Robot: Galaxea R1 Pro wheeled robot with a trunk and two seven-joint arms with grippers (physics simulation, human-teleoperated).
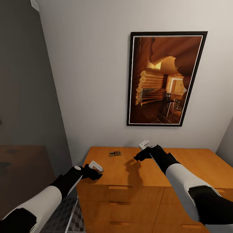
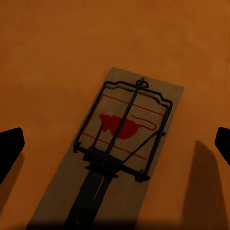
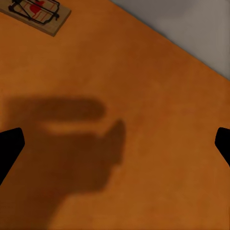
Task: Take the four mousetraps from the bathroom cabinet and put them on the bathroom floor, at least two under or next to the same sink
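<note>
a tan wooden mousetrap (image 2: 122, 153) with dark wire and a red mark is lying flat on the cabinet (image 1: 181, 161); left gripper (image 2: 115, 143) is hovering spread above it; right gripper (image 3: 115, 143) is hanging with jaws apart, holding nothing

Two mousetraps lie on the cabinet top. The first mousetrap (image 1: 115, 153) is near the back edge, and the second mousetrap (image 2: 120, 143) is by the front left corner. There is one cabinet (image 1: 181, 168) and one framed picture (image 1: 165, 77) on the wall.
</note>
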